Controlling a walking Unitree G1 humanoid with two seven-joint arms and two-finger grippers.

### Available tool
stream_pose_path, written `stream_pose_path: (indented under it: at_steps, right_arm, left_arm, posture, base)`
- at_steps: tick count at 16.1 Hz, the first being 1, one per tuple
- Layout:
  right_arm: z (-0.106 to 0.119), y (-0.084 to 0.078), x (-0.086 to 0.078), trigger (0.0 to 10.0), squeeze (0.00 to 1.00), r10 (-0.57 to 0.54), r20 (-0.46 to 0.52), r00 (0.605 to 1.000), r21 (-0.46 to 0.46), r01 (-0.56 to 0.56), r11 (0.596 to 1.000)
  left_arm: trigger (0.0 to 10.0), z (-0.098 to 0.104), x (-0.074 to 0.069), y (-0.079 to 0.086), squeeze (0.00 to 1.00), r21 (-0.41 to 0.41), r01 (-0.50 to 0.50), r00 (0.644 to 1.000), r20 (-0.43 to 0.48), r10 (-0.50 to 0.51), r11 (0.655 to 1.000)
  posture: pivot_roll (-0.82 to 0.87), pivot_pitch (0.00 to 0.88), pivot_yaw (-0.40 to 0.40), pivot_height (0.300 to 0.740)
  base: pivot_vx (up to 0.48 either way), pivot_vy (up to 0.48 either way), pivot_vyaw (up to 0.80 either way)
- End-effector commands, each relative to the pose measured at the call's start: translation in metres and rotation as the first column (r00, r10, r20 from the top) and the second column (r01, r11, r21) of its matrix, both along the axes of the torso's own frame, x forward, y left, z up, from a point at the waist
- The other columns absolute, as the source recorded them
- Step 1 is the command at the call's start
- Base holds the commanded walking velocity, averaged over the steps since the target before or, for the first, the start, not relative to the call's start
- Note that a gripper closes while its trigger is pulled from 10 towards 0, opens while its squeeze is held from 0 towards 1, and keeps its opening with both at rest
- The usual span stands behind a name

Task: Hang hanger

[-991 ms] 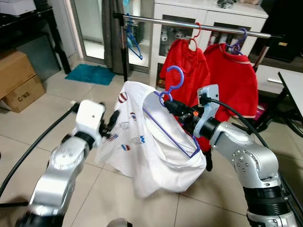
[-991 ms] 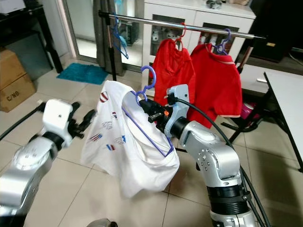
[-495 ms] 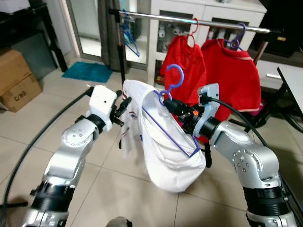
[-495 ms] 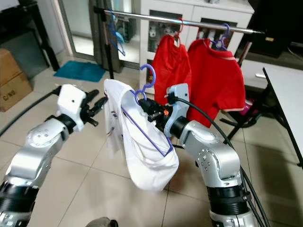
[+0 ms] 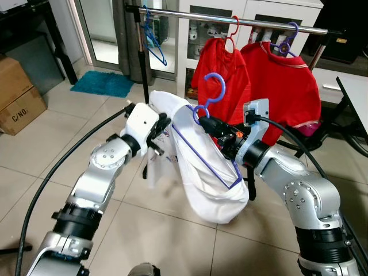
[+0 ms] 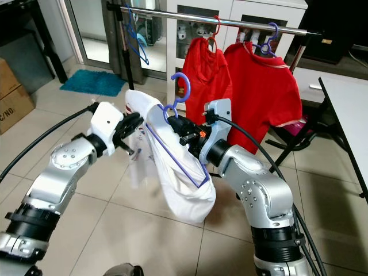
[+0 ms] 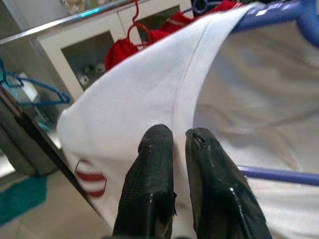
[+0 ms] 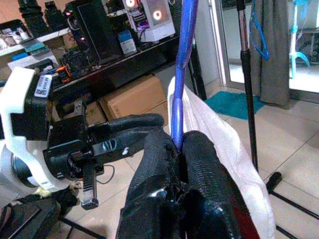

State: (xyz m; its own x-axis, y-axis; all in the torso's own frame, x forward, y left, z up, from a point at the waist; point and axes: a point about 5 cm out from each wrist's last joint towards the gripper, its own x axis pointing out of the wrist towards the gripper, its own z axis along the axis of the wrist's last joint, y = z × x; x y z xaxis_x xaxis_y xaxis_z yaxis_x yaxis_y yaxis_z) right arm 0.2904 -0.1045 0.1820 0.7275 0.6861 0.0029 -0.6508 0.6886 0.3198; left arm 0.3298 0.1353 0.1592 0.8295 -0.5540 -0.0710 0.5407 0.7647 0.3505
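A white shirt (image 5: 201, 172) with small flag prints hangs on a blue hanger (image 5: 214, 95) in front of me. My right gripper (image 5: 202, 119) is shut on the hanger's neck just below the hook, which the right wrist view shows as the blue hanger (image 8: 182, 59) rising from between the fingers. My left gripper (image 5: 160, 129) is slightly open just in front of the shirt's neck edge, right beside the hanger; in its wrist view the white shirt (image 7: 149, 89) seam runs behind the fingers (image 7: 154, 149). The metal rail (image 5: 230, 20) crosses above and behind.
Two red shirts (image 5: 221, 80) (image 5: 287, 80) hang on the rail, and an empty blue hanger (image 5: 155, 49) at its left end. A cardboard box (image 5: 17, 98) and teal mat (image 5: 103, 83) lie left. A table edge (image 5: 356, 98) stands right. A black cable (image 5: 63, 167) trails from my left arm.
My left gripper has swung right and up to the shirt's edge, close to the hanger. The shirt, spread wide before, now hangs narrow. The right gripper keeps hold of the hanger.
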Motion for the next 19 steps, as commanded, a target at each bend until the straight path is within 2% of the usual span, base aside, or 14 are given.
stream_pose_path:
  at_steps: [1, 3, 5, 6, 7, 8, 11, 12, 13, 14, 19]
  right_arm:
    - [0.012, 0.000, -0.001, 10.0, 0.00, 0.003, 0.044, 0.999, 0.018, -0.004, 1.000]
    - [0.012, -0.001, -0.001, 10.0, 0.00, 0.000, 0.041, 0.999, 0.023, -0.001, 1.000]
    - [0.012, -0.001, -0.001, 10.0, 0.00, 0.000, 0.041, 0.999, 0.023, -0.001, 1.000]
    - [0.012, 0.000, -0.002, 10.0, 0.00, 0.005, 0.042, 0.999, 0.027, -0.006, 1.000]
    - [0.013, 0.001, -0.001, 10.0, 0.00, 0.015, 0.045, 0.999, 0.029, -0.016, 0.999]
    - [0.014, 0.001, -0.001, 10.0, 0.00, 0.019, 0.046, 0.999, 0.030, -0.020, 0.999]
    - [0.015, 0.002, -0.002, 10.0, 0.00, 0.024, 0.049, 0.999, 0.033, -0.025, 0.999]
    - [0.015, 0.002, -0.002, 10.0, 0.00, 0.022, 0.050, 0.998, 0.035, -0.024, 0.999]
    - [0.015, 0.002, -0.002, 10.0, 0.00, 0.021, 0.050, 0.999, 0.036, -0.023, 0.999]
    - [0.015, 0.002, -0.002, 10.0, 0.00, 0.020, 0.050, 0.999, 0.036, -0.022, 0.999]
    - [0.014, 0.002, -0.002, 10.0, 0.00, 0.019, 0.049, 0.999, 0.037, -0.021, 0.999]
  left_arm:
    - [10.0, 0.003, 0.002, -0.002, 1.00, 0.037, -0.002, 0.999, 0.040, 0.001, 0.999]
    - [10.0, 0.006, 0.003, -0.001, 1.00, 0.065, -0.029, 0.994, 0.105, 0.022, 0.997]
    - [10.0, 0.006, 0.003, -0.001, 1.00, 0.065, -0.029, 0.994, 0.105, 0.022, 0.997]
    - [10.0, 0.004, 0.006, -0.002, 1.00, 0.093, -0.042, 0.990, 0.139, 0.029, 0.995]
    - [10.0, 0.002, 0.010, -0.004, 0.31, 0.121, -0.049, 0.987, 0.156, 0.030, 0.991]
    - [10.0, 0.002, 0.012, -0.006, 0.00, 0.116, -0.034, 0.989, 0.149, 0.016, 0.993]
    - [10.0, 0.000, 0.017, -0.011, 0.00, 0.133, 0.012, 0.991, 0.131, -0.030, 0.991]
    - [3.1, 0.002, 0.019, -0.014, 0.00, 0.139, 0.019, 0.989, 0.142, -0.039, 0.990]
    - [0.7, 0.002, 0.020, -0.015, 0.00, 0.141, 0.021, 0.989, 0.145, -0.042, 0.990]
    - [0.0, 0.002, 0.021, -0.015, 0.00, 0.145, 0.024, 0.988, 0.148, -0.045, 0.989]
    - [0.0, 0.000, 0.022, -0.015, 0.00, 0.142, 0.012, 0.987, 0.155, -0.034, 0.990]
  posture:
    - [-0.02, 0.000, 0.016, 0.740]
    - [-0.02, 0.000, 0.014, 0.740]
    - [-0.02, 0.000, 0.014, 0.740]
    - [-0.02, 0.000, 0.008, 0.740]
    - [-0.02, 0.000, 0.005, 0.740]
    - [-0.02, 0.000, 0.005, 0.740]
    - [-0.02, 0.000, 0.009, 0.740]
    - [-0.03, 0.000, 0.013, 0.740]
    - [-0.03, 0.000, 0.013, 0.740]
    - [-0.03, 0.000, 0.015, 0.740]
    - [-0.02, 0.000, 0.013, 0.740]
  base:
    - [0.000, 0.000, 0.00]
    - [0.000, 0.000, 0.00]
    - [0.000, 0.000, 0.00]
    - [0.000, 0.000, 0.00]
    - [0.000, 0.000, 0.00]
    - [0.000, 0.000, 0.00]
    - [0.000, 0.000, 0.00]
    - [0.000, 0.000, 0.00]
    - [0.000, 0.000, 0.00]
    - [0.000, 0.000, 0.00]
    - [0.000, 0.000, 0.00]
